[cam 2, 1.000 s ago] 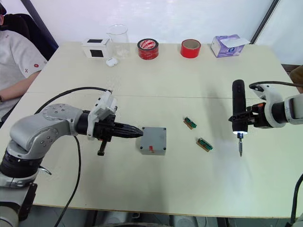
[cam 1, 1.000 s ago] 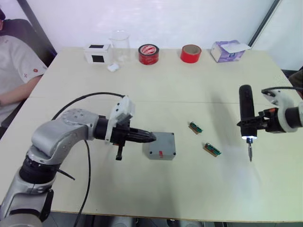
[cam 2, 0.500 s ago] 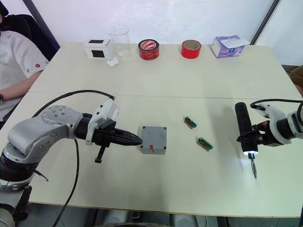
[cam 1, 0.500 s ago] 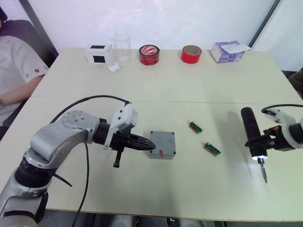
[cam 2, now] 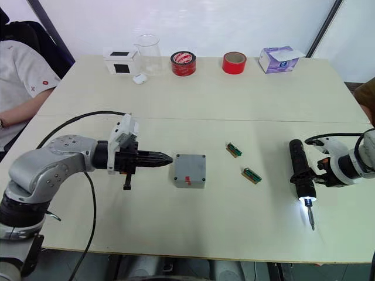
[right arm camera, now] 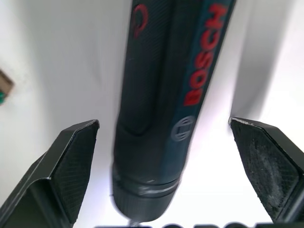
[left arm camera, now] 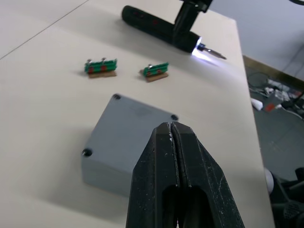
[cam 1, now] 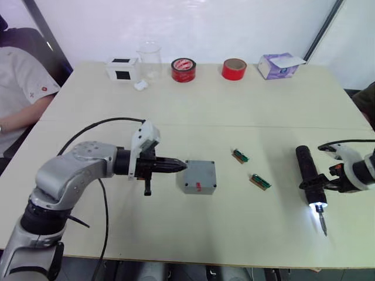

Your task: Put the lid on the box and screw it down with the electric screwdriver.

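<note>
The grey box (cam 1: 199, 177) stands mid-table with a red mark on its near side. The lid (left arm camera: 137, 118) lies flat on top of it, with screw holes at the corners. My left gripper (cam 1: 184, 165) is shut and empty. Its tips are at the box's left edge, higher than the lid. The electric screwdriver (cam 1: 309, 181) lies on the table at the right, its lamp lit and its bit (cam 1: 323, 223) pointing to the front edge. My right gripper (right arm camera: 162, 122) is open, with a finger on each side of the screwdriver and a gap on both sides.
Two small green-and-brown pieces (cam 1: 241, 156) (cam 1: 261, 182) lie between the box and the screwdriver. Along the back edge stand a white-and-black box (cam 1: 122, 67), a glass beaker (cam 1: 149, 57), two red tape rolls (cam 1: 183, 69) (cam 1: 234, 68) and a purple tissue box (cam 1: 280, 64). A person (cam 1: 17, 93) sits at the left.
My right arm brought the screwdriver down onto the table and its fingers came apart. My left gripper stayed shut by the box, its tips barely moving.
</note>
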Tool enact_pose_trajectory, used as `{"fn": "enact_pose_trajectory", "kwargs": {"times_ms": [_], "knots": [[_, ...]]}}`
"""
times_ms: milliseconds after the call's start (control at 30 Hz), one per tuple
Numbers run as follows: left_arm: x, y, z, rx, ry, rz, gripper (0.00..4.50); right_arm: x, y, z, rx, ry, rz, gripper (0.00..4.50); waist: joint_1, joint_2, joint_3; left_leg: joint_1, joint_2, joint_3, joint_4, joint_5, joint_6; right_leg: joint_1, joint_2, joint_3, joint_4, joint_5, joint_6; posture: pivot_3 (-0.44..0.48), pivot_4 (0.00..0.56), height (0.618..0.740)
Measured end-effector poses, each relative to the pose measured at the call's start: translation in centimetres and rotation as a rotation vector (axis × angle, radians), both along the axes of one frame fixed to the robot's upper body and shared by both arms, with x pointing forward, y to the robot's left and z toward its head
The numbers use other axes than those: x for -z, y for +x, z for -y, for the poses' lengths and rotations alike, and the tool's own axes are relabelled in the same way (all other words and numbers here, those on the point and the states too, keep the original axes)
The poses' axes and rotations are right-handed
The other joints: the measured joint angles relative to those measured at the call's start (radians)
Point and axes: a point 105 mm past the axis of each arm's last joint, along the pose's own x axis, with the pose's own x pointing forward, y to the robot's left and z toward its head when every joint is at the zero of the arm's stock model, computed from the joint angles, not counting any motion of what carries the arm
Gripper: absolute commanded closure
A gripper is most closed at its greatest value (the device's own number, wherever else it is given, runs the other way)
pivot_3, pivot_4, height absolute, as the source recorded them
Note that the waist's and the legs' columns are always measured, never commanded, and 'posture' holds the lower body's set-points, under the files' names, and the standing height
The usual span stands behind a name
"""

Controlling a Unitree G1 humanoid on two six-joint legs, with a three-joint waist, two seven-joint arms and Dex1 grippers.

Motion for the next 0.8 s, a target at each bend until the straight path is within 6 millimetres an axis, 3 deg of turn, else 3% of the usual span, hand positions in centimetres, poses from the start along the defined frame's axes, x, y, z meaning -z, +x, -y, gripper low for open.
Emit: {"fn": "enact_pose_trajectory", "kwargs": {"times_ms": [100, 233, 367, 467, 533, 567, 667, 800], "knots": [[-0.4, 0.5, -0.8, -0.053, -0.021, 0.003, 4.5, -1.3, 1.1, -0.2, -0.03, 0.008, 0.072, 0.03, -0.003, 0.0, 0.0, 0.0, 0.0, 0.0, 0.0, 0.0, 0.0, 0.0, 0.0, 0.0, 0.0, 0.0, 0.0, 0.0, 0.15, 0.74], [-0.5, 1.0, -2.0, -0.121, -0.051, -0.019, 4.5, -5.2, 3.1, -1.5, -0.108, 0.063, 0.235, 0.03, -0.004, 0.0, 0.0, 0.0, 0.001, 0.0, 0.0, 0.0, -0.001, -0.001, 0.001, 0.0, 0.001, 0.0, 0.0, 0.0, 0.15, 0.74], [-0.4, 1.6, -3.6, -0.206, -0.077, -0.046, 4.5, -7.8, 3.0, -2.9, -0.237, 0.076, 0.336, 0.03, 0.005, 0.0, 0.0, -0.001, 0.0, 0.0, 0.0, 0.0, -0.001, -0.001, 0.0, 0.0, 0.001, 0.0, 0.0, 0.0, 0.15, 0.74], [2.3, 2.6, -5.6, -0.331, 0.033, -0.042, 4.5, -5.8, 1.0, -9.3, -0.708, 0.041, 0.439, 0.03, 0.0, -0.002, -0.002, 0.0, 0.001, 0.0, -0.001, 0.0, -0.001, 0.0, 0.0, 0.0, 0.0, 0.0, 0.0, 0.0, 0.15, 0.74], [4.4, 2.5, -5.2, -0.319, 0.098, -0.06, 4.5, -3.3, -1.1, -14.1, -0.895, 0.165, 0.465, 0.03, 0.001, -0.003, -0.002, 0.0, 0.001, 0.0, 0.0, 0.001, -0.001, 0.0, 0.0, 0.001, 0.002, 0.0, 0.0, 0.0, 0.15, 0.74], [5.3, 2.3, -4.9, -0.301, 0.13, -0.063, 4.5, -2.3, -2.0, -15.5, -0.944, 0.193, 0.474, 0.03, 0.003, -0.003, -0.002, 0.0, 0.0, 0.0, 0.001, 0.001, -0.002, -0.001, -0.001, 0.001, 0.004, 0.0, 0.0, 0.0, 0.15, 0.74], [7.0, 2.0, -4.2, -0.268, 0.175, -0.076, 4.5, -1.2, -3.0, -16.9, -0.998, 0.175, 0.515, 0.03, 0.006, -0.004, -0.003, 0.002, -0.003, 0.0, 0.003, 0.002, 0.0, 0.002, -0.005, 0.0, 0.006, 0.0, 0.0, 0.0, 0.15, 0.74], [7.4, 2.2, -2.1, -0.197, 0.169, -0.049, 4.5, 0.9, -3.8, -18.6, -1.046, 0.167, 0.518, 0.03, 0.002, -0.005, -0.003, 0.002, -0.003, -0.001, 0.008, 0.001, 0.001, 0.003, -0.004, 0.0, 0.01, 0.001, 0.0, 0.0, 0.15, 0.74]]}}
